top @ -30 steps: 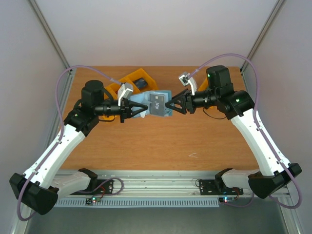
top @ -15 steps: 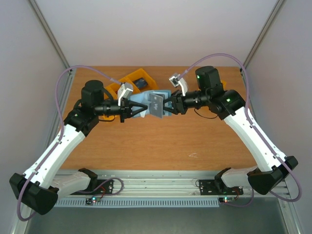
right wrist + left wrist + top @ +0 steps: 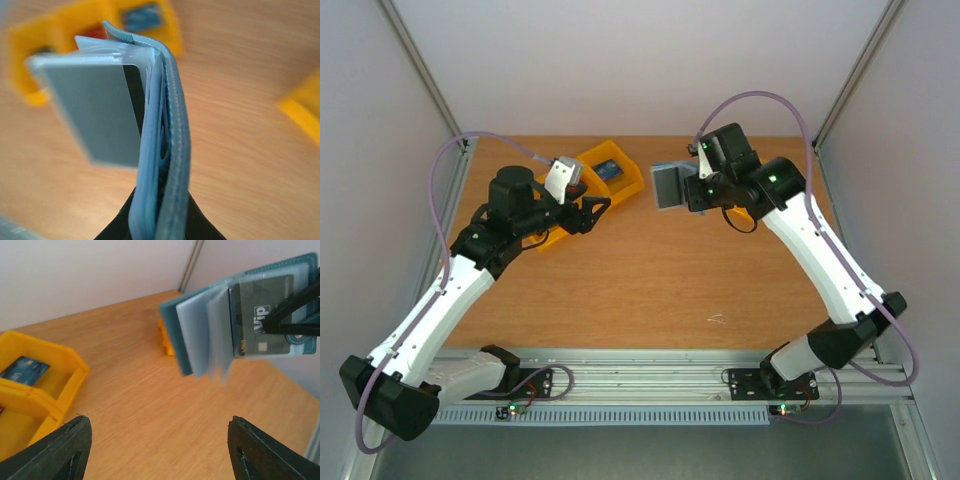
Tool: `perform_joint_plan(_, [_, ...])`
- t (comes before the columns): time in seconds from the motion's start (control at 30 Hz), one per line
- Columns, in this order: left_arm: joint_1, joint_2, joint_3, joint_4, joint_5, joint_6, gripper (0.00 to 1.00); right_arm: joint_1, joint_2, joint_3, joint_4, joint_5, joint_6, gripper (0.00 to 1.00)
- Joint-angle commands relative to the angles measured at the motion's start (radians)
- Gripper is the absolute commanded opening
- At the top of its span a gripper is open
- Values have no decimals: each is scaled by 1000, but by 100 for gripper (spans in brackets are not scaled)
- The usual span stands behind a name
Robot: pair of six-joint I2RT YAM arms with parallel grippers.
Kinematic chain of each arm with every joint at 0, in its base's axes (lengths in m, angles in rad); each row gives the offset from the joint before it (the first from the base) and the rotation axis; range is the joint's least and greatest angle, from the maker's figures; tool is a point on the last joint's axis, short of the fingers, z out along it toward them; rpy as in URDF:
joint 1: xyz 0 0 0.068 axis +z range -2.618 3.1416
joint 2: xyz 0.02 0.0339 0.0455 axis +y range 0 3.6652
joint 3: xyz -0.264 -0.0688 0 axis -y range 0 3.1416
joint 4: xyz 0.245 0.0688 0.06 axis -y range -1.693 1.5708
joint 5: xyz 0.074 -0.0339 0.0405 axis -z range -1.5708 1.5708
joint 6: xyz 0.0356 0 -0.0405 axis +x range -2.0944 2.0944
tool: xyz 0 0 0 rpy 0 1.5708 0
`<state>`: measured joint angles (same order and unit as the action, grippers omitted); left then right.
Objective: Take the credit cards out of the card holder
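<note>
The blue-teal card holder (image 3: 669,186) hangs in the air over the back of the table, pinched at one edge by my shut right gripper (image 3: 696,192). In the left wrist view the card holder (image 3: 200,325) is spread open, with a dark grey credit card (image 3: 257,312) in a clear pocket. The right wrist view shows the card holder (image 3: 170,140) edge-on between the jaws of the right gripper (image 3: 160,222), the grey card (image 3: 95,110) fanned out to the left. My left gripper (image 3: 594,206) stands open and empty, apart from the holder and beside the orange bins. A blue credit card (image 3: 609,170) lies in a bin.
Orange plastic bins (image 3: 582,172) sit at the back left of the wooden table (image 3: 650,280); one bin (image 3: 50,367) holds the blue card (image 3: 25,369). Something red (image 3: 579,188) shows by the left wrist. Another orange piece (image 3: 302,107) lies on the table to the right of the holder.
The left gripper let go of the card holder, opened and drew back left toward the bins. The right gripper shut on the holder and carried it down and to the back right.
</note>
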<state>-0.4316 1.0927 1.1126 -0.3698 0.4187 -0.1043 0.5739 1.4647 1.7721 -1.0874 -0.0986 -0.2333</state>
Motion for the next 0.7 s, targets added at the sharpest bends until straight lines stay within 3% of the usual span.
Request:
perform_joint_plan(0.0, [4, -12, 4, -23, -99, 58, 75, 4, 113, 76, -311, 512, 71, 1])
perform_joint_plan(0.13, [4, -11, -20, 20, 4, 25, 79, 47, 173, 117, -336, 495, 58, 1])
perform_joint_plan(0.33, [4, -4, -68, 93, 239, -62, 99, 70, 103, 62, -144, 60, -73, 1])
perform_joint_plan(0.67, [4, -3, -97, 111, 279, -108, 100, 70, -25, 2, -24, -466, -227, 1])
